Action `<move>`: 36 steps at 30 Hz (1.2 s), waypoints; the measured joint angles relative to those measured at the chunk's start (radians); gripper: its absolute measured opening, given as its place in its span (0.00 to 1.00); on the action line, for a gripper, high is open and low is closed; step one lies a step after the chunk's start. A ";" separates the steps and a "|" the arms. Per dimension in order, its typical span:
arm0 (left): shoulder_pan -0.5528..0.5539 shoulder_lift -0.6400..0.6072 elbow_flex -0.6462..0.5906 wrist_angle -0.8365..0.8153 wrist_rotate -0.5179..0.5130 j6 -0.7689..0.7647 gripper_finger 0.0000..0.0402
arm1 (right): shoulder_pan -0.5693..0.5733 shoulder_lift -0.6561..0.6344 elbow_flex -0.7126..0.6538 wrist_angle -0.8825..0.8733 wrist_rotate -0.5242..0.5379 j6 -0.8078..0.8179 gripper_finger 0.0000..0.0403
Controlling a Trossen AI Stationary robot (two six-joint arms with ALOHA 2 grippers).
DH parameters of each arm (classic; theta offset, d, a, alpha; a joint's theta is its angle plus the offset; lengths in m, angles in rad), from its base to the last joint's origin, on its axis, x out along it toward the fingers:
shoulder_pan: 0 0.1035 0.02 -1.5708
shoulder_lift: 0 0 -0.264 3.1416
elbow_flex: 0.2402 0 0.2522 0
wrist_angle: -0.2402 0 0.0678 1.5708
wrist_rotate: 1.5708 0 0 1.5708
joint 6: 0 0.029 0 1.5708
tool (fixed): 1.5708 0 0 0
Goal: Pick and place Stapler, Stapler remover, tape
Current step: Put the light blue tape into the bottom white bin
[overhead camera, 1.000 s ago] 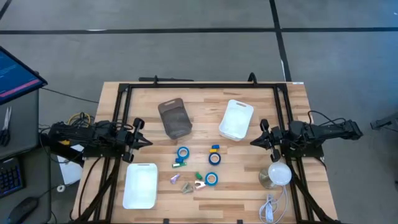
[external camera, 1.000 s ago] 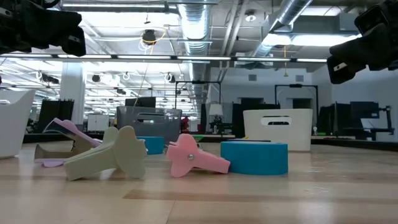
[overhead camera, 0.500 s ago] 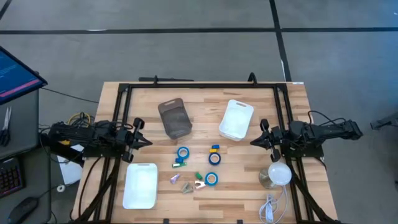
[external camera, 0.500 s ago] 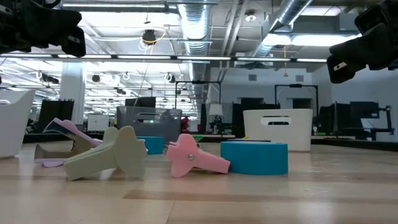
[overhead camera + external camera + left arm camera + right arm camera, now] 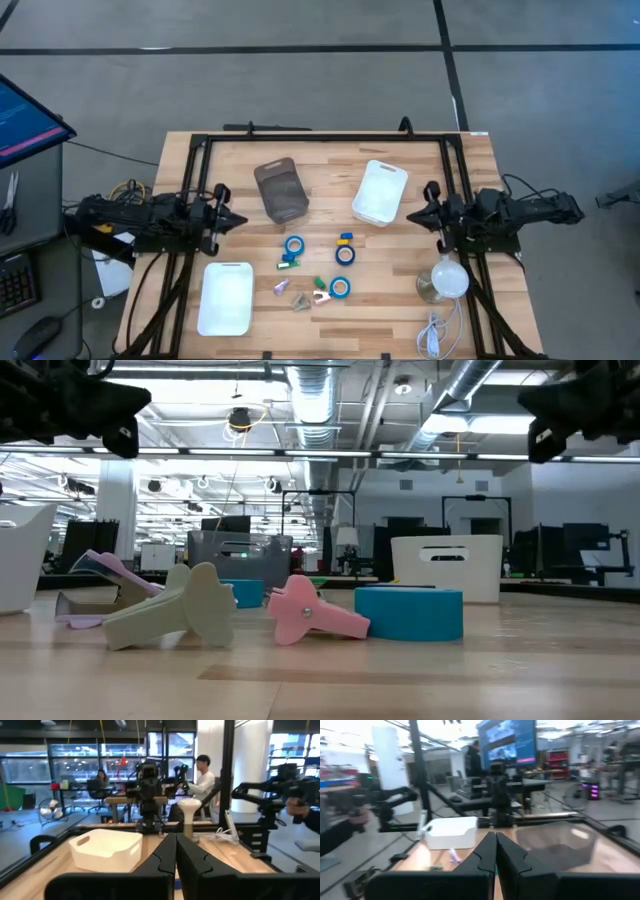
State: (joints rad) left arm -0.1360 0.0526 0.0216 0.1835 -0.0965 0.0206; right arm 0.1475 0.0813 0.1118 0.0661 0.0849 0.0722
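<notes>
Three blue tape rolls lie flat mid-table (image 5: 294,245), (image 5: 345,254), (image 5: 340,288); the nearest shows in the low view (image 5: 408,612). Small staplers lie among them: green (image 5: 289,265), blue-yellow (image 5: 346,239), purple (image 5: 281,288). A grey-green staple remover (image 5: 180,610) and a pink one (image 5: 310,612) rest on their sides. My left gripper (image 5: 238,219) hovers shut over the table's left part, and its fingers meet in the left wrist view (image 5: 175,862). My right gripper (image 5: 408,216) hovers shut on the right, as its wrist view shows (image 5: 495,857). Neither touches anything.
A smoky grey bin (image 5: 281,190) and a white bin (image 5: 380,192) stand toward the far side. Another white bin (image 5: 225,298) sits near the left front. A white lamp (image 5: 447,280) and its cord occupy the right front corner. People sit beyond the table.
Both grippers have shifted a little toward the table's far edge and the right one sits higher in the low view. Both have stayed shut. The things on the table have not moved.
</notes>
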 joint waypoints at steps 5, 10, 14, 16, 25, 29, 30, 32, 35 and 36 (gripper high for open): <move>0.000 0.141 0.074 0.000 -0.050 0.008 0.00 | 0.000 0.093 0.115 -0.097 0.072 -0.003 0.00; 0.000 0.356 0.165 0.001 -0.153 0.078 0.00 | 0.000 0.256 0.217 -0.192 0.142 -0.027 0.00; 0.000 0.520 0.212 0.000 -0.182 0.108 0.00 | 0.001 0.394 0.278 -0.274 0.214 -0.026 0.00; 0.000 0.584 0.224 0.002 -0.182 0.085 0.00 | 0.001 0.451 0.301 -0.304 0.237 -0.016 0.00; 0.000 0.811 0.286 -0.004 -0.180 -0.101 0.00 | 0.001 0.682 0.407 -0.315 0.238 0.015 0.00; 0.000 0.908 0.368 -0.027 -0.191 -0.104 0.00 | 0.001 0.737 0.447 -0.313 0.238 0.011 0.00; 0.000 0.933 0.393 -0.054 -0.204 -0.104 0.00 | 0.001 0.744 0.453 -0.317 0.238 0.008 0.00; -0.005 0.983 0.448 -0.137 -0.240 -0.111 0.00 | 0.001 0.752 0.459 -0.316 0.238 0.002 0.00; -0.017 1.056 0.536 -0.279 -0.274 -0.149 0.00 | 0.001 0.750 0.459 -0.331 0.277 0.000 0.00; -0.023 1.079 0.561 -0.321 -0.274 -0.164 0.00 | 0.000 0.750 0.459 -0.339 0.294 0.000 0.00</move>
State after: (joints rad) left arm -0.1591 1.1316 0.5830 -0.1375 -0.3702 -0.1435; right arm 0.1479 0.8310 0.5713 -0.2725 0.3789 0.0723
